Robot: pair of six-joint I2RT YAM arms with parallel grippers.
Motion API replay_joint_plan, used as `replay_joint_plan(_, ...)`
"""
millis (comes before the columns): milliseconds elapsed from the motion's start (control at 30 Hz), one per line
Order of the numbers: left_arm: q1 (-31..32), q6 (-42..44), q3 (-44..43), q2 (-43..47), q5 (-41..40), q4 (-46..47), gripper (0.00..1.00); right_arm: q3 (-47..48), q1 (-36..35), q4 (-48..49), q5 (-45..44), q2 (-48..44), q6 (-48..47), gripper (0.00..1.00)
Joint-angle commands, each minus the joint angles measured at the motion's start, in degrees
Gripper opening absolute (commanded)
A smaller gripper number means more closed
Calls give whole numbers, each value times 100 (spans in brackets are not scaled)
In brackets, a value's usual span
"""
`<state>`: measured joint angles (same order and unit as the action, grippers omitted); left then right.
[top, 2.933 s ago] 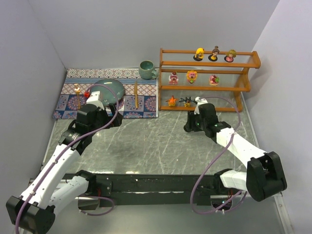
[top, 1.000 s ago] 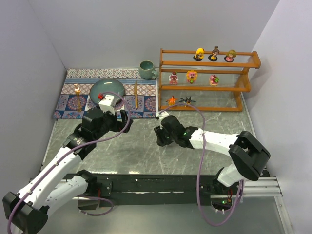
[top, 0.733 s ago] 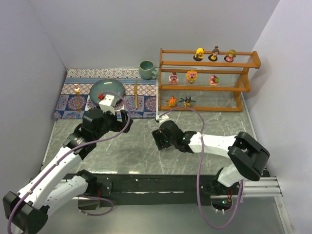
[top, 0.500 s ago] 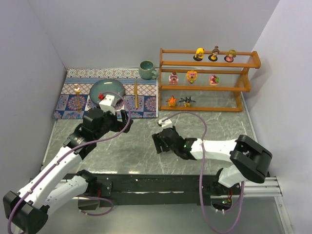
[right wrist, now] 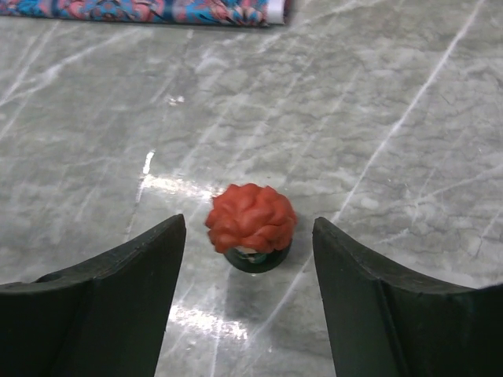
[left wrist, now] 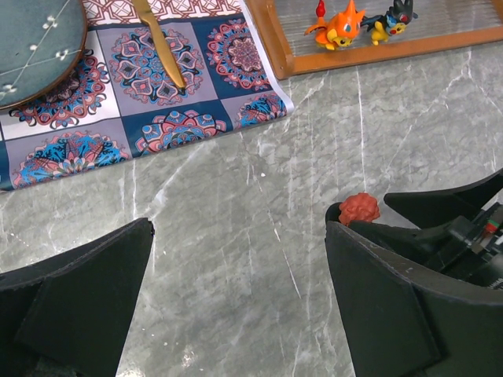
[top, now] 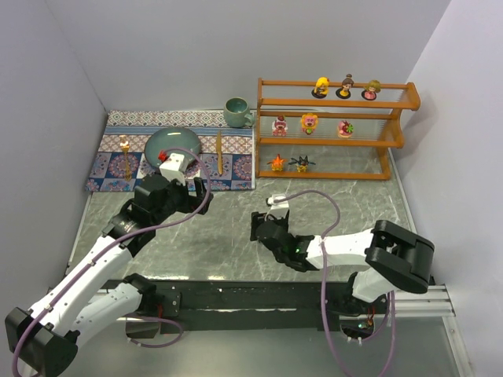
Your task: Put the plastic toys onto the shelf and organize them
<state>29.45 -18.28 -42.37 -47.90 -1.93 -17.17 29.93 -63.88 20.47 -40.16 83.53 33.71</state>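
Currently the right gripper (right wrist: 247, 228) is spread wide, its jaws well apart and not pinching. Between the two fingers (right wrist: 118, 298), touching neither, a red-haired figurine (right wrist: 251, 224) stands upright on its dark round base on the grey marble table (right wrist: 409, 94). The left wrist view agrees, with the figurine right at the tips of the right arm's fingers.

The left gripper (left wrist: 236, 271) is likewise spread, jaws far apart, and hangs over the marble to the left of the figurine, near the edge of the patterned mat (left wrist: 204, 126).

On the mat lie a teal plate (top: 173, 145) and two slim wooden utensils (top: 219, 153), with a teal mug (top: 236, 111) at its far right corner.

The shelf (top: 397, 141) stands far right, well apart from the figurine.
- Top tier: three round-headed figures (top: 346, 85) in a row.
- Middle tier: two pink and red figures with a yellow-orange maned one between them.
- Bottom tier, left end: an orange spiky creature (top: 277, 162) with a dark spiky creature (top: 300, 163) just beside it.

All eight look upright; finer detail is too small to read.
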Motion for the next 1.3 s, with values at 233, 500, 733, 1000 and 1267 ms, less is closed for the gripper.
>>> replay_joint_plan(233, 8, -17, -61, -44, -97, 56, 97, 30, -11, 853, -466, 471, 162, 69)
replay_joint_plan(500, 8, -26, -61, -44, -114, 29, 97, 206, -11, 731, -589, 788, 258, 66)
replay_joint_plan(733, 8, -26, -70, -44, -114, 21, 97, 197, -11, 783, -642, 735, 162, 47)
replay_joint_plan(1000, 8, -26, -78, -70, -114, 3, 97, 320, 7, 433, -475, -46, -575, 27)
replay_joint_plan(1267, 8, -17, -105, -149, -123, -32, 97, 1470, 717, -1129, 454, -1048, -1533, 25)
